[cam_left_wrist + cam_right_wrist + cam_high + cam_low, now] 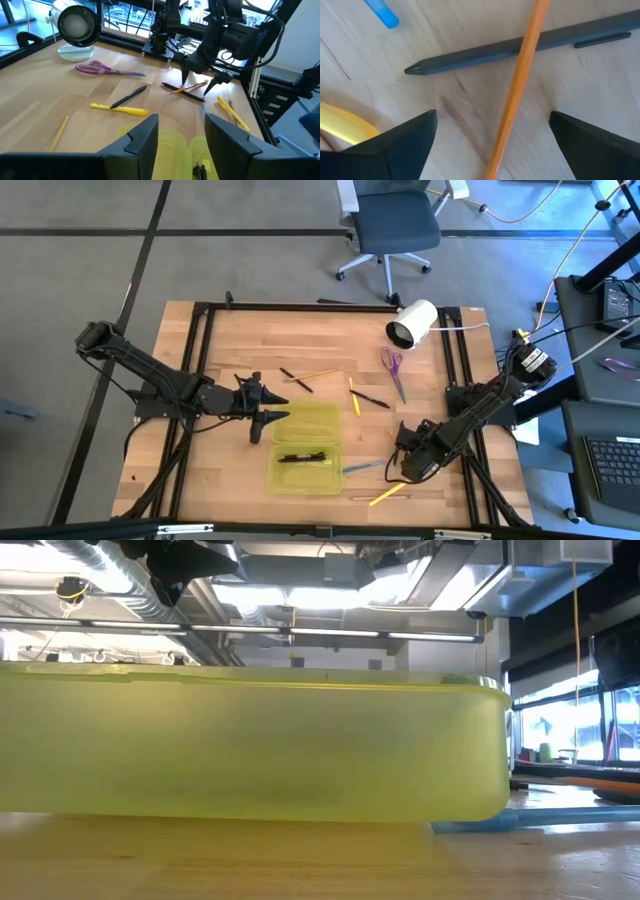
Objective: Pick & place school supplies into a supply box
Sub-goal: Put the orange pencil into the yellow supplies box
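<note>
The supply box (305, 442) lies open on the table, a yellow-green tray with a black pen (303, 457) in its near half. My left gripper (268, 422) (181, 120) hangs open over the box's left end; it does not touch the box. My right gripper (405, 462) (493, 117) points down, open, right of the box. Its fingers stand on either side of an orange pencil (516, 95) that lies across a black pen (485, 52). Other supplies lie flat on the wood: purple scissors (393, 370), a blue pen (362, 468), a yellow pen (387, 493).
A white cylinder (413, 323) lies at the far right of the table. More pens and pencils (353, 395) are scattered beyond the box. A black metal frame (200, 360) runs along the table's edges. In the low view the box wall (250, 750) fills the middle of the picture.
</note>
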Controlling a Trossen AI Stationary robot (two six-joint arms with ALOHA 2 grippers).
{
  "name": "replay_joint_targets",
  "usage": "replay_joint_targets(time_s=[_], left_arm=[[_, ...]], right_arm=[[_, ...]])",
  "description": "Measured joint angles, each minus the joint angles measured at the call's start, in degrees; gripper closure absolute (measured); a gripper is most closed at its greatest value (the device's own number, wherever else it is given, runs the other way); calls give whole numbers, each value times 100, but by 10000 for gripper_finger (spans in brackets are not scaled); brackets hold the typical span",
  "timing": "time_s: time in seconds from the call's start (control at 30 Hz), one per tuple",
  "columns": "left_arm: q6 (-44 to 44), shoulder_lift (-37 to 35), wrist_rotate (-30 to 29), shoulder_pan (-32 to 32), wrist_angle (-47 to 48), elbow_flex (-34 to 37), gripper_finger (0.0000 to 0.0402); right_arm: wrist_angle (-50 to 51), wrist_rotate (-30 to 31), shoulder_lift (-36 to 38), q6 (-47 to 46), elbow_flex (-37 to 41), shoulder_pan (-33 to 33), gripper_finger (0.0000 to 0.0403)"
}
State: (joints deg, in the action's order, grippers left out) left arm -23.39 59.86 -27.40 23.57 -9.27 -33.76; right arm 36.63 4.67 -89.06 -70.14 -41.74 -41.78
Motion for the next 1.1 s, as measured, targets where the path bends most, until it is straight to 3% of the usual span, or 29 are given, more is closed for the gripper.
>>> replay_joint_targets(time_s=[0.47,0.87,1.1], left_arm=[[-154,0,1,0,1,0,249],[-150,0,0,0,1,0,248],[-137,0,0,0,5,0,251]], right_arm=[[67,69,-11,-142,7,4,28],[209,112,-15,150,15,9,188],[205,123,-15,167,15,11,261]])
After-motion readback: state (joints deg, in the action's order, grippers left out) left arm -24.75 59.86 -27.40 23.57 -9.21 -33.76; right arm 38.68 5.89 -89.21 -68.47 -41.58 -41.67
